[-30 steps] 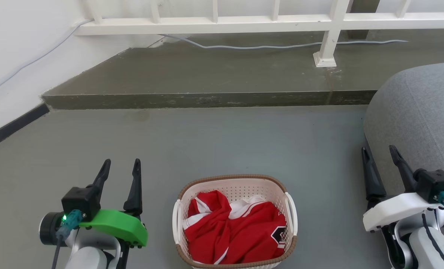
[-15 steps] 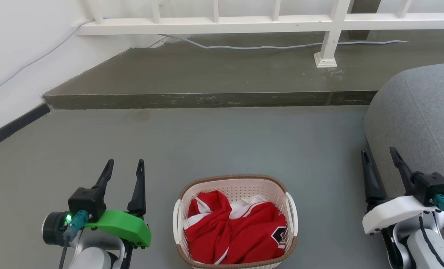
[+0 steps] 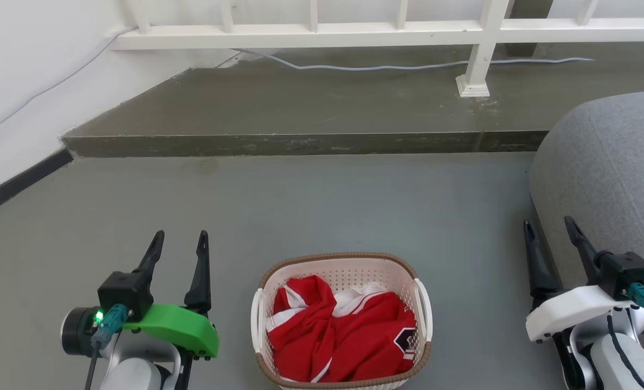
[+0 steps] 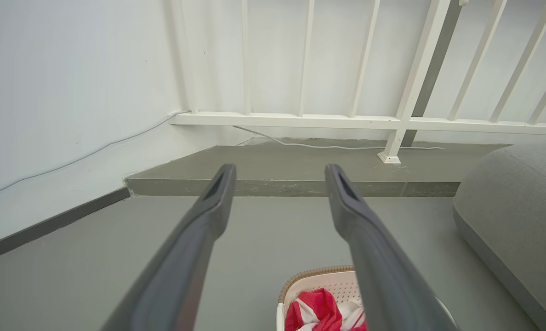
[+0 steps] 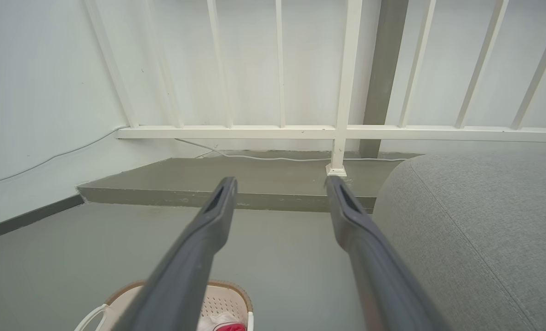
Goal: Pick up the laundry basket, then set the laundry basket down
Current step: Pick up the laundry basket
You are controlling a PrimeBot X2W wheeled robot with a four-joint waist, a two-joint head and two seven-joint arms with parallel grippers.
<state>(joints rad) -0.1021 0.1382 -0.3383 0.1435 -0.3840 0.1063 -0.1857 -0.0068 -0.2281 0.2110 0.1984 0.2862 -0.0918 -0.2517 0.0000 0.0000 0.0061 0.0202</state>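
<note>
Grey floor [image 3: 322, 206], raised step [image 3: 300, 145], white railing [image 3: 322, 33], grey sofa [image 3: 609, 162].

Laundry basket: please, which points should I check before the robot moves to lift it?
1. The left gripper is open and empty: ok.
2. The right gripper is open and empty: ok.
3. The laundry basket stands upright on the floor, between both grippers: ok.
4. The red garment lies inside the rim, and the white handles are uncovered: ok.
5. The right gripper is clear of the grey cushion beside it: cannot tell.

laundry basket [image 3: 341, 319] on floor [image 3: 322, 211], between grippers
</note>
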